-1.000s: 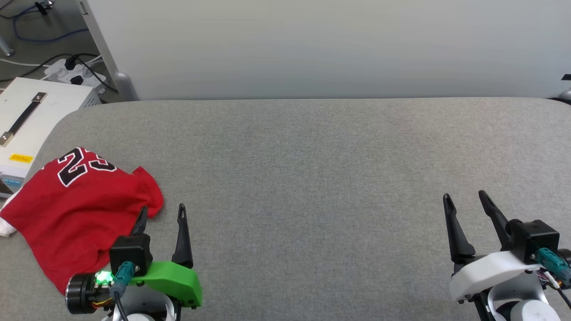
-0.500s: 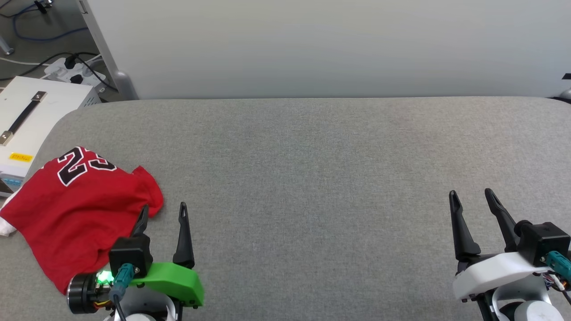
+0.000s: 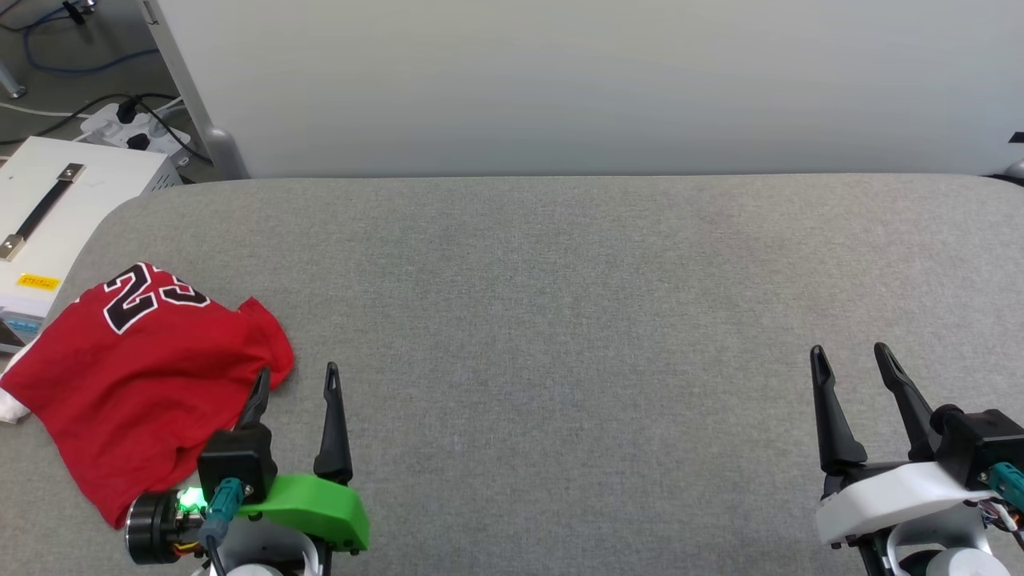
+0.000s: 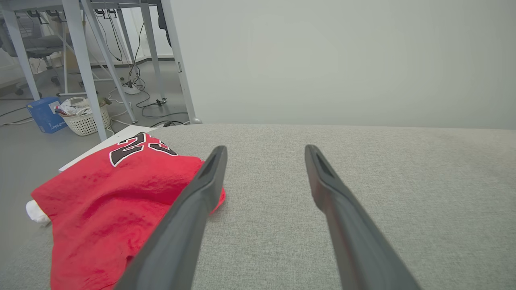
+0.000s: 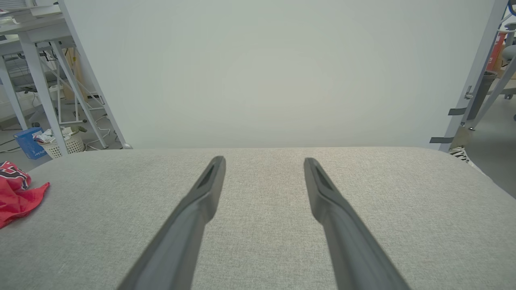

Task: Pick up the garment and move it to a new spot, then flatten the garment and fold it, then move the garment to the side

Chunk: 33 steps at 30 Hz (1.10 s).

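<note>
The garment (image 3: 136, 376), a red shirt with a black "23", lies folded into a rough bundle at the left end of the grey padded table (image 3: 560, 304); a bit of white sleeve pokes out at its left edge. In the left wrist view the garment (image 4: 113, 201) lies to the left of my fingers. My left gripper (image 3: 298, 378) is open just right of the garment's near corner, its left finger over the red cloth's edge, nothing between the fingers. My right gripper (image 3: 850, 354) is open at the lower right above bare table. The right wrist view catches the garment (image 5: 16, 195) at far left.
A white equipment box (image 3: 56, 208) with a black handle stands off the table's left end, near cables and a power strip (image 3: 128, 124) on the floor. A pale partition (image 3: 560, 80) runs behind the table. A basket (image 4: 86, 117) and blue box sit on the floor.
My right gripper has drifted slightly right and down in the head view. My left gripper has barely shifted. The garment has not moved.
</note>
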{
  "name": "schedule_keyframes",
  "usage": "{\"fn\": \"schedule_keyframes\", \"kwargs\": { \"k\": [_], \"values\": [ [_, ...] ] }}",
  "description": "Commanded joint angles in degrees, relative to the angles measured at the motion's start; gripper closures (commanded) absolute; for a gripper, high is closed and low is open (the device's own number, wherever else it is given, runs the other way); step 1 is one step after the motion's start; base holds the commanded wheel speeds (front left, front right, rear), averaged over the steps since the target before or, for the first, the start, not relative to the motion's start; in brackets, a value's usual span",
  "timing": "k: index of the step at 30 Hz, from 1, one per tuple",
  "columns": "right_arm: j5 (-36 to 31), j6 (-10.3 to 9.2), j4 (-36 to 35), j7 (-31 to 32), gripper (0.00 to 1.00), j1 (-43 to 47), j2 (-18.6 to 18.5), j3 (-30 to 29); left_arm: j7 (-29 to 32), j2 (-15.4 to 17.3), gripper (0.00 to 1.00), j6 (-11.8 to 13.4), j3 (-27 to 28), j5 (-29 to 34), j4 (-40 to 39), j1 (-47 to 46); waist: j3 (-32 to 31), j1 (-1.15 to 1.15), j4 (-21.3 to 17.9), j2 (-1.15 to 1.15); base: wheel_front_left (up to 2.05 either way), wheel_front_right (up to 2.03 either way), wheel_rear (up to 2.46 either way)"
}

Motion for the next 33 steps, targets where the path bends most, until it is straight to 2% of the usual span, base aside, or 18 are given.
{"fn": "schedule_keyframes", "kwargs": {
  "k": [1, 23, 33],
  "values": [
    [0.68, -0.03, -0.51, -0.73, 0.0, 0.8, -0.01, -0.22, -0.58, -0.12, 0.0, 0.54, -0.05, -0.61, 0.19, -0.38, 0.0, 0.0, 0.02, 0.0, 0.0, 0.0, 0.0],
    [1.63, -0.04, -0.16, -3.33, 0.0, 2.24, -0.01, -0.8, -3.21, -0.17, 0.0, 1.28, -0.42, -1.37, 1.53, -0.34, 0.21, 0.0, 0.7, 0.0, 0.0, 0.0, 0.0],
    [1.23, -0.05, -0.9, -4.5, 0.0, 2.3, -0.01, 0.29, -4.39, -0.19, 0.0, 1.89, 0.57, -2.48, 1.9, -1.18, 1.46, 0.0, 4.32, 0.0, 0.0, 0.0, 0.0]
  ]
}}
